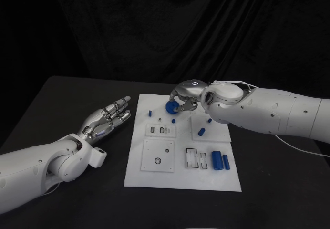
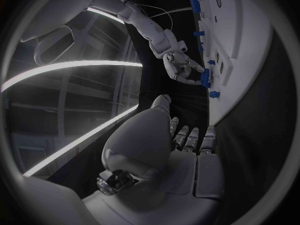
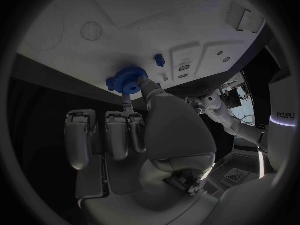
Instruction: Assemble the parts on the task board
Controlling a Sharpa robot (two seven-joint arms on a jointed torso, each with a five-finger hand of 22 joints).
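The white task board (image 1: 184, 177) lies mid-table. At its far end my right hand (image 1: 185, 97) pinches a blue gear (image 1: 172, 107) between thumb and a finger; I cannot tell if the gear touches the board. The right wrist view shows that gear (image 3: 127, 79) at the fingertips, close to the board (image 3: 125, 15), with a small blue peg (image 3: 160, 60) nearby. My left hand (image 1: 107, 119) hovers left of the board, fingers spread, holding nothing. From the left wrist view, the right hand (image 2: 180, 66) and gear (image 2: 205, 78) sit by the board (image 2: 250, 50).
Small blue pegs (image 1: 150, 113) (image 1: 174, 120) (image 1: 202, 131) stand on the board's far half. Two blue cylinders (image 1: 221, 161) lie side by side near the board's right edge. White recessed plates (image 1: 159, 155) occupy the board's middle. Black table (image 1: 68, 95) surrounds it.
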